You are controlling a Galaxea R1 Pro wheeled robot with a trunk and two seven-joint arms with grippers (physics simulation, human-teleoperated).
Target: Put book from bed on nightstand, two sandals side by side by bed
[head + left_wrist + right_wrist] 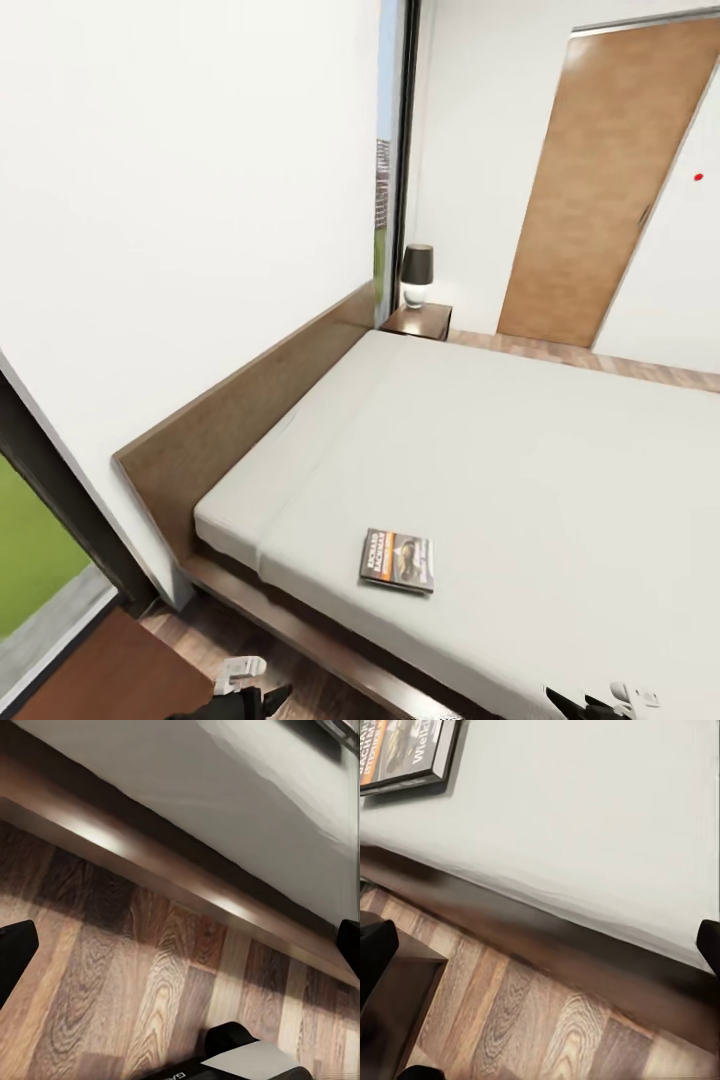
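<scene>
The book [397, 560] lies flat on the bed [560, 450], near its front edge. Both grippers, left [180, 945] and right [540, 937], hang low beside the bed frame, jaws spread and empty. Advice: raise the right one over the mattress, descend squarely, pinch the book's near edge.

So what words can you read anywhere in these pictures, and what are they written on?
"RICHARD BACHMAN": on the cover of the book lying on the bed, head view.
"Wielki": white letters on the same book's cover, right wrist view; its last letters run up to the picture's top edge.
Orange-band lettering in the right wrist view: too blurred to read.
Small lettering on the robot's arm, left wrist view: cut off, unreadable.
</scene>
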